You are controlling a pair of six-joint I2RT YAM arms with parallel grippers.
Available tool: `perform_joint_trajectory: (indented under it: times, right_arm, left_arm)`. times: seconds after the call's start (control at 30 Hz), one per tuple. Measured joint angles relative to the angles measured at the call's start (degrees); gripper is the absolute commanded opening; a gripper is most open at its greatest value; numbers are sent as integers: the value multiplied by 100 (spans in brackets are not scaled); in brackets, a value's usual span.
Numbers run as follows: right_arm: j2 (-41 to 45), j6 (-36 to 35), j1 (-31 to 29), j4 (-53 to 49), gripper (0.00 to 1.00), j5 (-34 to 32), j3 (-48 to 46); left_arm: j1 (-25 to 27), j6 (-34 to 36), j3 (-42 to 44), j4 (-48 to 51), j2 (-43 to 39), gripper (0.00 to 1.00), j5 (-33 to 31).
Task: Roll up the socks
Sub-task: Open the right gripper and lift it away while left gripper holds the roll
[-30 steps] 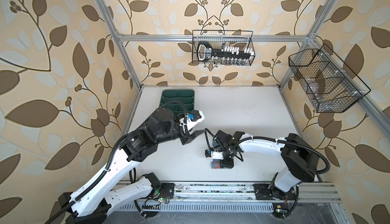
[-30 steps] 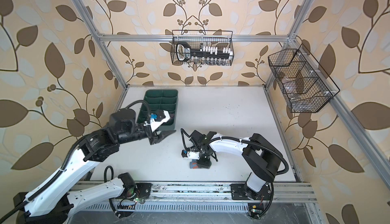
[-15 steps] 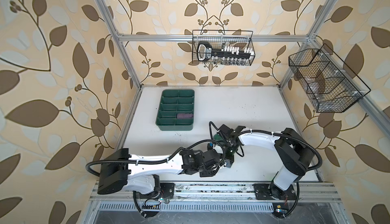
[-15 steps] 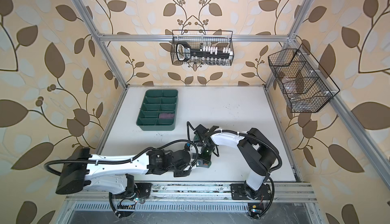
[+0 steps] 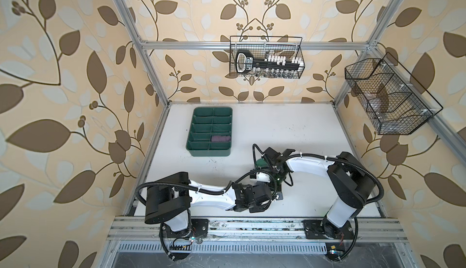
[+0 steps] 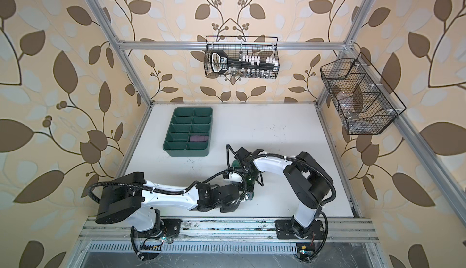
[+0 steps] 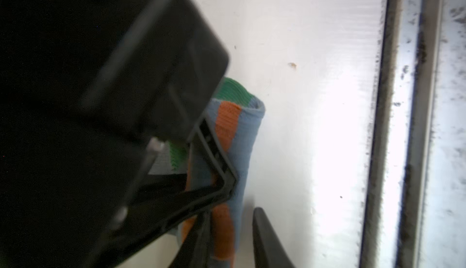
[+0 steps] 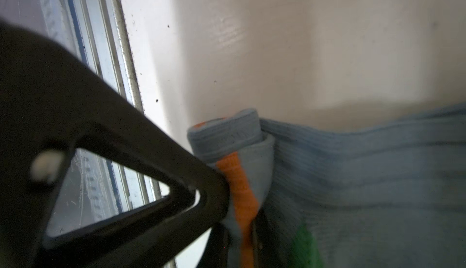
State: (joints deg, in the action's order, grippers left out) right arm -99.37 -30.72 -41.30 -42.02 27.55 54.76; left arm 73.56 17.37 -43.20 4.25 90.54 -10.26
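- The grey-blue sock [image 7: 242, 140] is lying on the table [image 7: 315, 90], partly rolled. The right wrist view is showing a tight coil at one end, with flat knit trailing off beyond the jaws.
- The right gripper [image 8: 242, 211] is standing closed, pinching the coil across its orange stripe.
- The left gripper [image 7: 228, 220] is standing part open, straddling the same roll. One finger [image 7: 267, 239] is showing bare table between itself and the cloth, so no firm hold is being credited.
- Handling, as judged: the sock is looking light, soft and springy, and is likely wanting to uncoil once released. The best hold is appearing to be across the roll's full thickness, not on one outer layer.
- What is appearing to be the purple sock [image 5: 221, 138] is sitting in a compartment of the green tray [image 5: 208, 152], well apart from both jaws.
- The front rail [image 7: 393, 128] is running near the outer side of the left jaws, leaving little room there. Open table is lying beyond both jaws, towards the tray.
- The two grippers are working just beside each other, so finger collision is being noted as a risk.
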Motion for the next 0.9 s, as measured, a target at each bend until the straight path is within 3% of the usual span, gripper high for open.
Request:
perform_joint_trajectory:
  times: [0.1,0.2,0.4,0.67,0.77,0.9]
  right_arm:
    - [28,-44,35,-46,14,-55,-4]
    - [109,-59,68,-31,30,-168,-52]
    - [588,-39,186,367,58,-417,-282]
    - [2492,179,643,1117,64,-570,-922]
    - [3062,481,984,1445,64,-1056,-1130]
    - [3646,1005,1639,2039,62,-2011,-1390]
  left_arm:
    - [22,35,0,-140,74,9,-114]
    - [39,-44,13,-297,142,2,-142]
    - [42,-433,197,-704,236,0,-48]
    - [-33,-890,267,-789,208,0,-11]
    - [-212,-901,-20,-282,238,1,297]
    - [-769,-903,-863,778,610,1,1215]
